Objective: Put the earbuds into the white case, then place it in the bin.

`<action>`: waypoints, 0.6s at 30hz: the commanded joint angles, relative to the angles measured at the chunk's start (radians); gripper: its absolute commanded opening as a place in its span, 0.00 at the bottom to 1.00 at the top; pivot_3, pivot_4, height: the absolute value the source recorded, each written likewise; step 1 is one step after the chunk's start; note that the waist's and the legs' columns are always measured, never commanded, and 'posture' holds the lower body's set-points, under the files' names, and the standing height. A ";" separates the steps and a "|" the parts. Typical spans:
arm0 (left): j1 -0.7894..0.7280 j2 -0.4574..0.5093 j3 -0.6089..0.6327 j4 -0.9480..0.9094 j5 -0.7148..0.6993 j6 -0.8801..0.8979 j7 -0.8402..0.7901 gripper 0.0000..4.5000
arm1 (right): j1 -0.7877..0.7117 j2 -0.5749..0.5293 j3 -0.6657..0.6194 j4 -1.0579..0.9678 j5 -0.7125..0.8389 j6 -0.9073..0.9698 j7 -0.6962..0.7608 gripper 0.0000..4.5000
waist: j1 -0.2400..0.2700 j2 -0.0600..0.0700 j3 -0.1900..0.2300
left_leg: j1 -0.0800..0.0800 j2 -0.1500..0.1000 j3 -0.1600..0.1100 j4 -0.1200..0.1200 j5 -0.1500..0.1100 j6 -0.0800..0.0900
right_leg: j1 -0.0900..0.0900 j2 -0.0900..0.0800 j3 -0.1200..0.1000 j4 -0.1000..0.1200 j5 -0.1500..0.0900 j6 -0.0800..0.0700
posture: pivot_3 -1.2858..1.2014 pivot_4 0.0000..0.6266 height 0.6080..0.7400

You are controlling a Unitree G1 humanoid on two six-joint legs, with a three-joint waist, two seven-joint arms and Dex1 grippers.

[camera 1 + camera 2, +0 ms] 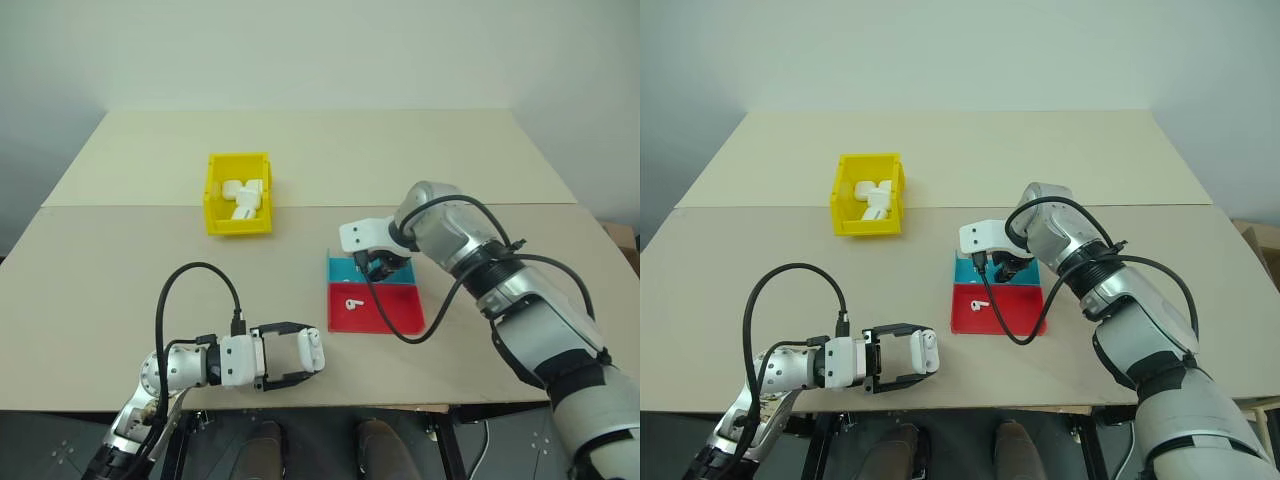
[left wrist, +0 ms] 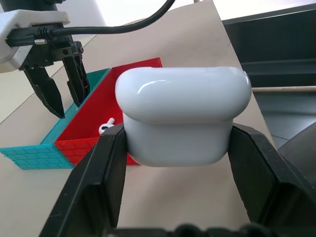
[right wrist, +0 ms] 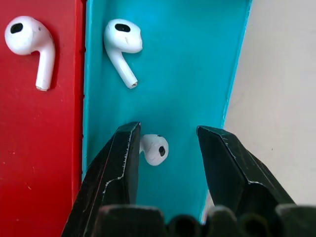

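Observation:
My left gripper [image 1: 309, 352] is shut on the white case [image 2: 182, 116] and holds it just above the table's front edge, pointing toward the tray. My right gripper [image 3: 165, 129] points down into the tray's blue half [image 1: 340, 268], open. One earbud [image 3: 155, 149] lies between its fingers, close to one finger [image 3: 121, 158] and not gripped. A second earbud [image 3: 121, 39] lies farther along the blue half. A third earbud [image 1: 350, 304] rests in the red half [image 1: 395, 312]. The yellow bin [image 1: 214, 200] stands at the back left.
The bin holds a few white cases [image 1: 243, 196]. A black cable [image 1: 190, 275] loops over the table above my left wrist, and another cable [image 1: 440, 305] hangs beside the tray from my right arm. The table's front edge [image 1: 400, 405] is close to the left gripper.

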 commanded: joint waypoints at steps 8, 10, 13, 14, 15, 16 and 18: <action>-0.020 0.001 -0.008 0.005 0.015 -0.038 0.016 0.61 | 0.006 -0.039 -0.022 -0.012 -0.042 -0.127 0.009 0.50 | 0.001 0.000 0.000 | 0.001 0.000 0.000 0.000 0.000 0.000 | 0.001 0.000 0.000 0.000 0.000 0.000 | 0.52 0.24 1.00; -0.020 0.000 -0.008 0.006 0.018 -0.039 0.017 0.61 | 0.003 -0.040 -0.024 -0.002 -0.051 -0.143 0.002 0.50 | -0.001 0.000 0.000 | 0.001 0.000 0.000 0.000 0.000 0.000 | 0.001 0.000 0.000 0.000 0.000 0.000 | 0.52 0.24 1.00; -0.020 0.001 -0.008 0.006 0.023 -0.039 0.018 0.61 | 0.001 -0.038 -0.029 0.016 -0.062 -0.157 -0.009 0.50 | -0.001 0.000 0.000 | 0.001 0.000 0.000 0.000 0.000 0.000 | 0.001 0.000 0.000 0.000 0.000 0.000 | 0.52 0.24 1.00; -0.019 0.000 -0.008 0.006 0.024 -0.039 0.019 0.61 | 0.001 -0.036 -0.032 0.019 -0.063 -0.155 -0.009 0.50 | -0.001 0.000 0.000 | 0.002 0.000 0.000 0.000 0.000 0.000 | 0.001 0.000 0.000 0.000 0.000 0.000 | 0.52 0.24 1.00; -0.019 0.000 -0.008 0.005 0.024 -0.039 0.020 0.61 | 0.001 -0.034 -0.035 0.022 -0.061 -0.153 -0.007 0.50 | -0.001 0.000 0.000 | 0.002 0.000 0.000 0.000 0.000 0.000 | 0.001 0.000 0.000 0.000 0.000 0.000 | 0.52 0.24 1.00; -0.018 0.000 -0.007 0.004 0.024 -0.039 0.020 0.61 | 0.001 -0.033 -0.038 0.021 -0.058 -0.150 -0.003 0.50 | -0.001 0.000 0.000 | 0.002 0.000 0.000 0.000 0.000 0.000 | 0.002 0.000 0.000 0.000 0.000 0.000 | 0.52 0.24 1.00; -0.017 -0.001 -0.007 0.003 0.027 -0.038 0.023 0.61 | 0.002 -0.028 -0.045 0.014 -0.052 -0.135 0.006 0.50 | -0.001 0.000 0.000 | 0.002 0.000 0.000 0.000 0.000 0.000 | 0.002 0.000 0.000 0.000 0.000 0.000 | 0.52 0.24 1.00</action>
